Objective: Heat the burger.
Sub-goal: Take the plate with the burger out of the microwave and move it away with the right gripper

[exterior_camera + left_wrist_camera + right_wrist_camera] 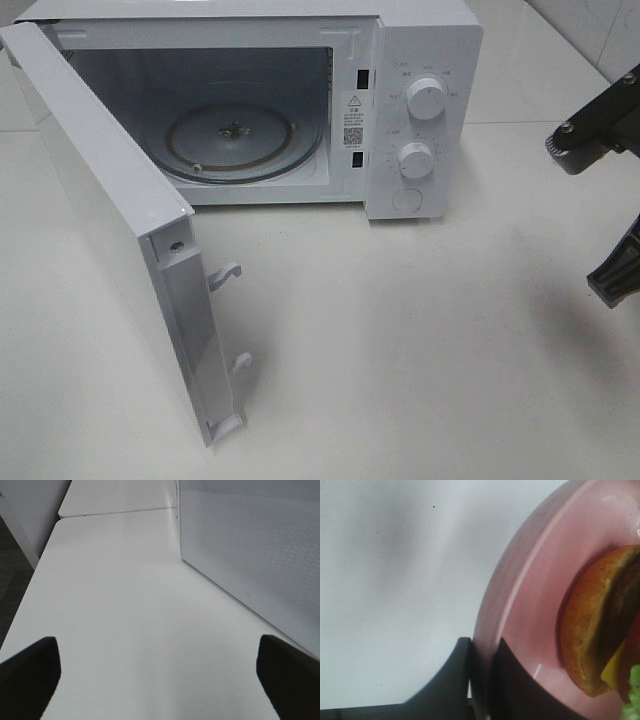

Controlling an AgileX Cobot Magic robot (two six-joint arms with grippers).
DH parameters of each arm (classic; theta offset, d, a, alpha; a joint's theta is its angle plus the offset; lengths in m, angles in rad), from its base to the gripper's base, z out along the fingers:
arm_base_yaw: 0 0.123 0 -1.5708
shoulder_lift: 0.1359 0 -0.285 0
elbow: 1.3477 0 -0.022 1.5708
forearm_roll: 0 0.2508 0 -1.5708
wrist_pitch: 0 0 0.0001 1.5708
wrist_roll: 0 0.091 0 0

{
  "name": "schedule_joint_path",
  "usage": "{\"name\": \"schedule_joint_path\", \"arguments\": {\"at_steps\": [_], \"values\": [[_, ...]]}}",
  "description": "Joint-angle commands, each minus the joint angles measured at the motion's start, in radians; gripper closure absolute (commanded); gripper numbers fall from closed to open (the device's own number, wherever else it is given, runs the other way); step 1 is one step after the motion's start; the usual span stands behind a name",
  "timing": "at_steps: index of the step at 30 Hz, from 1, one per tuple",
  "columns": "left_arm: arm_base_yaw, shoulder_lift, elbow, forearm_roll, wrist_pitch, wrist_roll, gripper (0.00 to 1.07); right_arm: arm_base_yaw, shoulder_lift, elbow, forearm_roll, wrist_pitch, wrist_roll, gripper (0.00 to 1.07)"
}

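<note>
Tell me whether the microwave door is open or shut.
Open. The door is swung wide to the left, and the microwave cavity with its bare glass turntable is exposed.

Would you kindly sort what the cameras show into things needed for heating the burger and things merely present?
Needed for the job:
- burger
- pink plate carrying it, its rim pinched by the right end effector
- microwave, door open, glass turntable bare

Merely present:
- white table
- left end effector, open and holding nothing
</note>
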Motion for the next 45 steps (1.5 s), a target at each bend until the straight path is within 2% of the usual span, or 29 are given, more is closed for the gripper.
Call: {"name": "schedule_joint_path", "arguments": {"at_steps": [1, 10, 13, 16, 28, 33, 45], "values": [[0.005, -0.018, 0.002, -0.004, -0.007, -0.002, 0.07, -0.007, 0.022, -0.002, -0.071, 0.055, 0.013, 1.07], [0.005, -0.018, 0.002, -0.004, -0.007, -0.002, 0.07, -0.009, 0.034, -0.002, -0.087, 0.022, 0.041, 1.07], [0.005, -0.018, 0.002, -0.004, -0.007, -0.002, 0.07, -0.036, 0.034, 0.012, -0.086, 0.007, 0.042, 1.07], [0.005, -0.018, 0.002, -0.004, -0.007, -0.002, 0.07, -0.064, 0.034, 0.051, -0.083, -0.016, 0.041, 1.07], [0.005, -0.018, 0.002, -0.004, -0.007, -0.002, 0.07, -0.072, 0.034, 0.113, -0.085, -0.087, 0.050, 1.07], [0.005, -0.018, 0.002, -0.004, -0.007, -0.002, 0.07, -0.124, 0.034, 0.158, -0.070, -0.141, 0.050, 1.07], [0.005, -0.018, 0.002, -0.004, -0.007, -0.002, 0.07, -0.124, 0.034, 0.227, -0.080, -0.207, 0.081, 1.07]]}}
